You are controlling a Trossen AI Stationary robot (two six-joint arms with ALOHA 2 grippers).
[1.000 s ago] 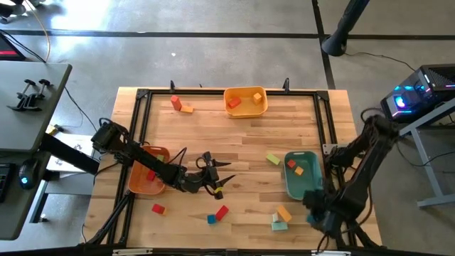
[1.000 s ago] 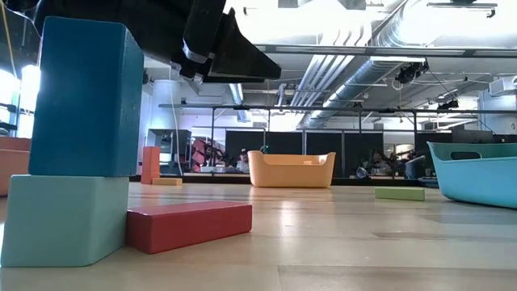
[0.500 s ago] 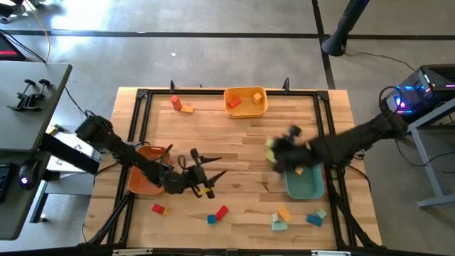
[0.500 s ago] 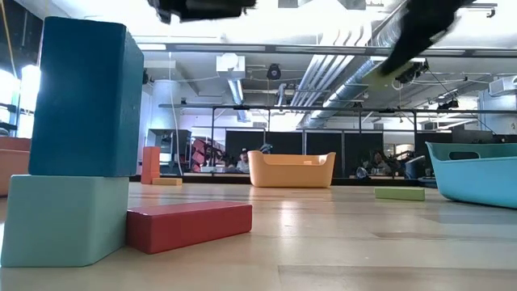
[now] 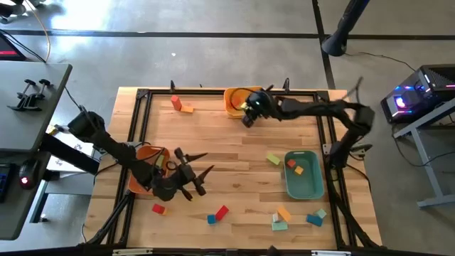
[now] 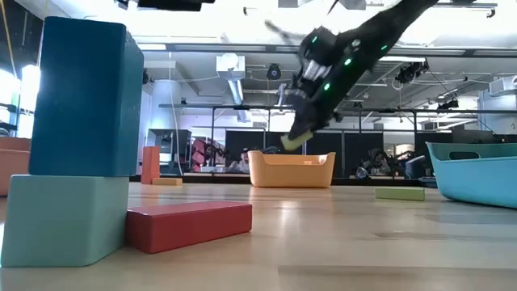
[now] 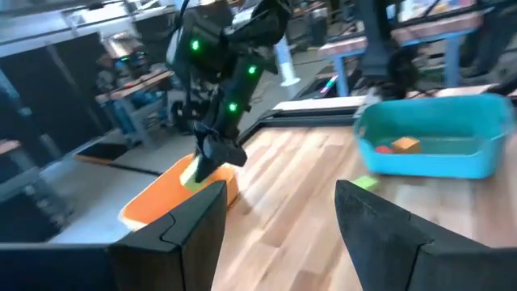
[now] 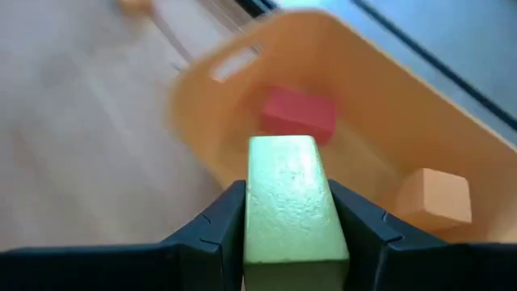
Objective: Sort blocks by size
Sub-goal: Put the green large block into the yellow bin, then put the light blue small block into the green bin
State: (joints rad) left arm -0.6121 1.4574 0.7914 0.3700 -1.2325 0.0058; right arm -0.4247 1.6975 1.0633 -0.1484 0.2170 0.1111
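An industrial room with ceiling ducts surrounds the planked wooden bench. The smooth yellow plastic tray holds red and orange cubes. Above it, the right hand clamps a matte green block. The left hand, fingers apart, hovers mid-bench.

Three trays stand on the desk: one yellow tray, one orange tray and one teal tray.

Nineteen blocks can be counted:
- Five are red blocks.
- Five are orange blocks.
- Two are blue blocks.
- Three are teal blocks.
- Three are green blocks.
- One is a white block.

Whether the orange tray hides more blocks cannot be told.

There are two grippers, the left gripper and the right gripper, each with two fingers.
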